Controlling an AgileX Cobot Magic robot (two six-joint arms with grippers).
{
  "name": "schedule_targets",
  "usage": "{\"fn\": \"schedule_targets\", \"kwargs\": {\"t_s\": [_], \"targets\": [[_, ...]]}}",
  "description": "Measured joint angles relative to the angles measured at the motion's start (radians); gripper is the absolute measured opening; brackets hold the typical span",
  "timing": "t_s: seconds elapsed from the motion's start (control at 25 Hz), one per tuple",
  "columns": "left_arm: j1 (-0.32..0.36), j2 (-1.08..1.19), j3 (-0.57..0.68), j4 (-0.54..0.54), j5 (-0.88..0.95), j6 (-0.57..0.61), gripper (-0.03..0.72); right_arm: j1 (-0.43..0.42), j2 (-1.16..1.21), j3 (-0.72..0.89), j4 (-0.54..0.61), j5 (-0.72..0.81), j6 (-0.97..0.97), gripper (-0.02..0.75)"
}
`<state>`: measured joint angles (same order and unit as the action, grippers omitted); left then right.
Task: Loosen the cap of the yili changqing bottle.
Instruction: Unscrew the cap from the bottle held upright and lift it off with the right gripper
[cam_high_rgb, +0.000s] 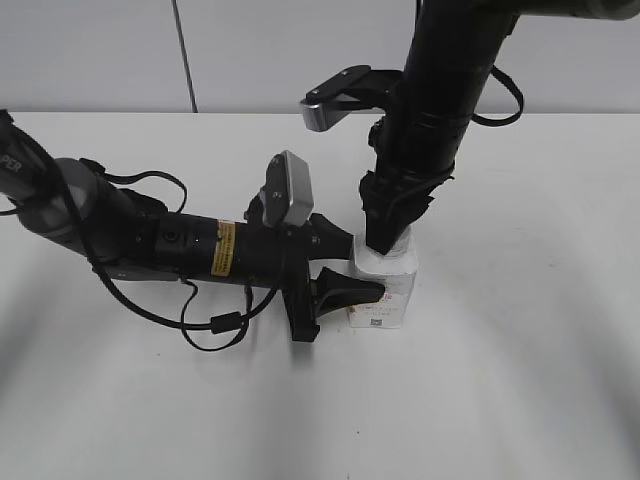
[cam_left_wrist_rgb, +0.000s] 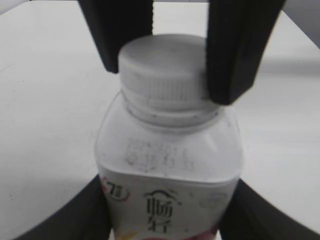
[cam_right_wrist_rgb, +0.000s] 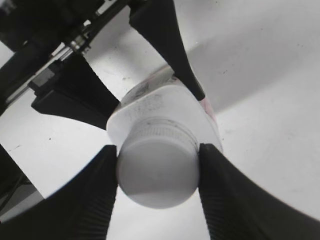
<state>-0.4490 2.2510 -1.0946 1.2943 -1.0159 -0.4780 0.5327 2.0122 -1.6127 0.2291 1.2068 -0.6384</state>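
The yili changqing bottle (cam_high_rgb: 385, 292) stands upright on the white table (cam_high_rgb: 520, 350), and both grippers have hold of it. From the outside camera the left gripper (cam_high_rgb: 345, 268) lies low and sideways and squeezes the body of the bottle from two sides, one finger (cam_high_rgb: 350, 290) in front and one behind. The right gripper (cam_high_rgb: 388, 243) comes straight down from above and sits on top of the bottle, so in this view its black fingers hide the cap. The left wrist camera shows what the outside one cannot: the cap (cam_left_wrist_rgb: 165, 72) is white with little ridges around its side, and it sits on the neck. Two black fingers (cam_left_wrist_rgb: 235, 50) of the right gripper hang down on either side of it and press on its side. Lower down, the left gripper's own fingers (cam_left_wrist_rgb: 85, 215) hug the bottle at both bottom corners, and a faint stamped code and dark letters show on the front. The right wrist camera looks down on the smooth round top of the cap (cam_right_wrist_rgb: 157, 172), pinched tight between two ribbed pads (cam_right_wrist_rgb: 97, 195). Past the cap, the left gripper's fingers (cam_right_wrist_rgb: 165, 40) clamp the bottle's body.
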Motion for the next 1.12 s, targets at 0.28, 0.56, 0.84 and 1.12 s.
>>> {"fn": "schedule_targets", "kwargs": {"t_s": [0.28,0.56,0.84,1.12], "targets": [[0.000,0.000,0.000,0.002,-0.001,0.000,0.377,0.000,0.000,0.000,0.020,0.001,0.055,0.524],[0.000,0.000,0.000,0.001,-0.001,0.000,0.377,0.001,0.001,-0.035,0.022,0.004,0.191,0.533],[0.000,0.000,0.000,0.001,0.000,0.000,0.377,0.001,-0.013,-0.112,0.023,0.007,0.468,0.533],[0.000,0.000,0.000,0.000,0.001,0.000,0.377,0.001,-0.029,-0.100,0.000,0.008,0.827,0.534]]}}
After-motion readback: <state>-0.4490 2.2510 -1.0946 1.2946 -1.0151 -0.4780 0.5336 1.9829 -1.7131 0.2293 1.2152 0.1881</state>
